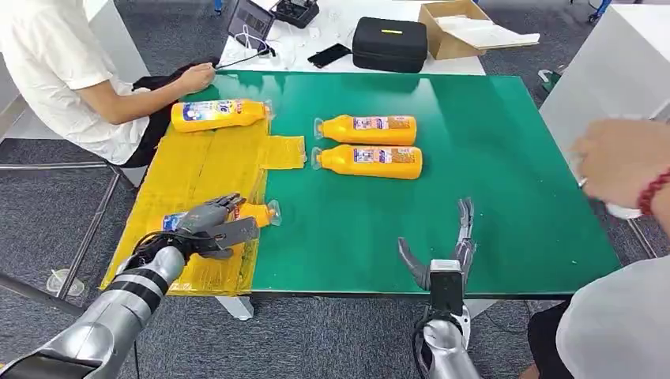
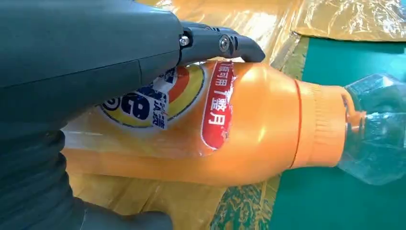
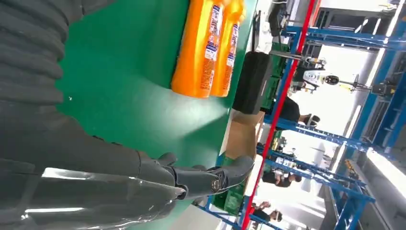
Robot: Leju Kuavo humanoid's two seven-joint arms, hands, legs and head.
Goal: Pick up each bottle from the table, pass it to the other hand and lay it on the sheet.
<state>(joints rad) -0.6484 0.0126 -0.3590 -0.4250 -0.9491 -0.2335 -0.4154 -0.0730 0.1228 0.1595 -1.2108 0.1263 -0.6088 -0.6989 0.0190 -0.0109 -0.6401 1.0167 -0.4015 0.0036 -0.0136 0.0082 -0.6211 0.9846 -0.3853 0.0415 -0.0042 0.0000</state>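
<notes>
Left hand [image 1: 212, 225] is open around a bottle [image 1: 257, 212] lying on the yellow sheet [image 1: 197, 170] at 7 o'clock of the surface [image 1: 490, 158]. Right hand [image 1: 442, 253] hangs empty, fingers apart. Risk: round bottle may roll off the sheet's edge on release.

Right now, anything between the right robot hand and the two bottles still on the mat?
Nothing. In the head view, only bare green mat separates the right robot hand from the nearer bottle and the farther bottle.
</notes>
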